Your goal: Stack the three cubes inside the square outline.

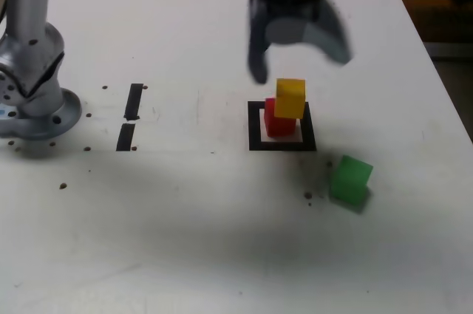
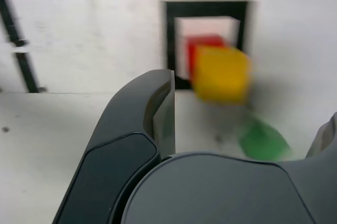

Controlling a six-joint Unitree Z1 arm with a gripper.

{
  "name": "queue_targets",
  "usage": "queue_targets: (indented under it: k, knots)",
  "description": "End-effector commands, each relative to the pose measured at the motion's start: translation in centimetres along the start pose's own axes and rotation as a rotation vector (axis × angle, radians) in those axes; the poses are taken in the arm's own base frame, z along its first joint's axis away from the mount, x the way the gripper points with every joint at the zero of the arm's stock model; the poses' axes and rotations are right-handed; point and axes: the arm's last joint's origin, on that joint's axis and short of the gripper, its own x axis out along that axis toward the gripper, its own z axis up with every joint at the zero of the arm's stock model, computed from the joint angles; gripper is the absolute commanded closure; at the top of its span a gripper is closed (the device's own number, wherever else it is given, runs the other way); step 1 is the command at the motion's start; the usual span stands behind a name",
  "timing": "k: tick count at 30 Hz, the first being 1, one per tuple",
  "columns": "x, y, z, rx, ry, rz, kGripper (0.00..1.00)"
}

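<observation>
Claw (image 1: 301, 68), spread wide and empty, hangs above yellow cube (image 1: 290, 98) atop red cube (image 1: 278, 125).

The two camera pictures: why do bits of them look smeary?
Exterior view: the dark claw is blurred, perhaps by motion, and a soft shadow dims the white tabletop; wrist view: the claw looks crisp, but the matte yellow cube and matte green cube are smeared.

exterior: high, facing down, farther | wrist: close, downward | shared: square outline (image 1: 255, 137), cubes (image 1: 290, 100)
</observation>
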Motion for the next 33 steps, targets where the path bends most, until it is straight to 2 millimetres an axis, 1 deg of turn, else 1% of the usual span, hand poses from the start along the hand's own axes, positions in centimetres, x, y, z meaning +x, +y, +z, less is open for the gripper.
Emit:
queue_targets:
  k: [1,3,4,6,7,10,12,14,16,20,25,27,29,33]
  knots:
    - [-1.5,-0.7,0.4,0.051,-0.066,0.016,0.00]
    - [-2.9,-1.9,1.2,0.127,-0.130,0.035,0.00]
    - [-3.3,-2.6,1.8,0.166,-0.147,0.043,0.00]
    - [-3.4,-4.2,3.2,0.241,-0.154,0.058,0.00]
    - [-3.0,-5.1,3.9,0.275,-0.145,0.063,0.00]
    - [-0.7,-7.5,6.1,0.353,-0.079,0.064,0.01]
    - [1.7,-9.0,7.4,0.390,-0.021,0.056,0.01]
    - [3.6,-10.0,8.2,0.411,0.021,0.048,0.01]
    - [5.0,-10.6,8.7,0.426,0.053,0.045,0.02]
    - [6.9,-11.2,9.1,0.447,0.099,0.044,0.03]
    - [8.2,-11.5,9.1,0.456,0.136,0.034,0.06]
    - [8.4,-11.6,9.2,0.454,0.143,0.026,0.10]
    - [8.6,-11.5,9.3,0.448,0.147,0.016,0.17]
    - [8.8,-11.2,9.7,0.432,0.132,0.009,0.45]
